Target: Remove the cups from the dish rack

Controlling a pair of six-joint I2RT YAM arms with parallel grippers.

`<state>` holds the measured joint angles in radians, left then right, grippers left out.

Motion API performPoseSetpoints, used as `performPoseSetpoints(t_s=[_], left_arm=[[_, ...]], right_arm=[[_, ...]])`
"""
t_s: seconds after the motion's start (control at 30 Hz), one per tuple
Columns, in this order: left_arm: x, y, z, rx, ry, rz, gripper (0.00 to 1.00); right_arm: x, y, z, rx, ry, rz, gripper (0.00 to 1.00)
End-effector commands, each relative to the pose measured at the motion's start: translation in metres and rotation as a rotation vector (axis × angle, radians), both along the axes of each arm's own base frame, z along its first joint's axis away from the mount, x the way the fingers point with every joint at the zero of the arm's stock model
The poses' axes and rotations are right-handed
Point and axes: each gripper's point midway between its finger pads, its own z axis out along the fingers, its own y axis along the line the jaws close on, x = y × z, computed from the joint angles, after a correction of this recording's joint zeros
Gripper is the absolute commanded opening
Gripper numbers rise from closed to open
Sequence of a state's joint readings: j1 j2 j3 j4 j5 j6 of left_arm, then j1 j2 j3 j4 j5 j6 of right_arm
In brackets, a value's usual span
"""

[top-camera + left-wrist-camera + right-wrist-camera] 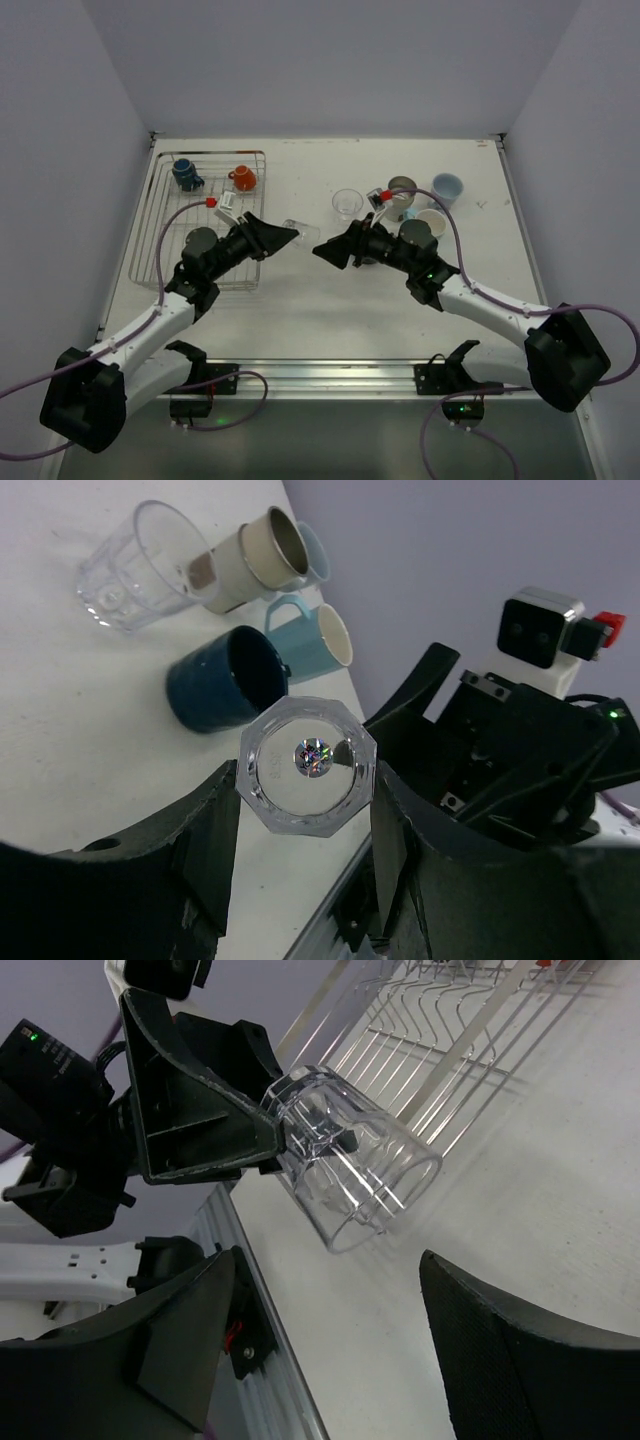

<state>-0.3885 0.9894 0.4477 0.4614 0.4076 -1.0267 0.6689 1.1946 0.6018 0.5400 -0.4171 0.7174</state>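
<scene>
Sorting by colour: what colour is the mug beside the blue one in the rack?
The mug is orange-red; best in top external view.

Right gripper (330, 1275) jaws stood spread; the gap between them was free down to the table (560, 1190). Directly ahead, the clear glass (350, 1170), clamped in the left gripper (291, 234), blocked passage, with the dish rack (450, 1030) beyond. Ahead of the left jaws stood the right arm (500, 750), a dark blue mug (215, 685) and a cream cup (255, 555).

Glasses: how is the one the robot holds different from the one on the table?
The held glass is tipped sideways; the table glass stands upright. The held glass is pinched in the left end effector; the table glass stands free. Both are clear.
</scene>
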Motion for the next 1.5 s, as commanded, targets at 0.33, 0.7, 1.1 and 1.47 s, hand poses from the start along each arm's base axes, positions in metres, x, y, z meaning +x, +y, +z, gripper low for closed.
performPoseSetpoints(t_s=[0.33, 0.7, 1.1, 1.47], left_arm=[[-0.027, -0.025, 0.049, -0.215, -0.161, -0.109, 0.17], [-0.039, -0.031, 0.049, -0.167, -0.187, -0.137, 0.56], [-0.014, 0.047, 0.065, 0.378, -0.268, 0.227, 1.0], [-0.027, 0.136, 0.065, 0.67, -0.263, 0.535, 1.0]], right_arm=[[-0.007, 0.022, 0.053, 0.201, -0.085, 0.094, 0.34], [0.0, 0.026, 0.06, 0.173, -0.087, 0.059, 0.0], [0.012, -0.008, -0.022, -0.38, 0.072, -0.039, 0.0], [0.047, -0.007, -0.096, -0.981, 0.171, -0.014, 0.0]])
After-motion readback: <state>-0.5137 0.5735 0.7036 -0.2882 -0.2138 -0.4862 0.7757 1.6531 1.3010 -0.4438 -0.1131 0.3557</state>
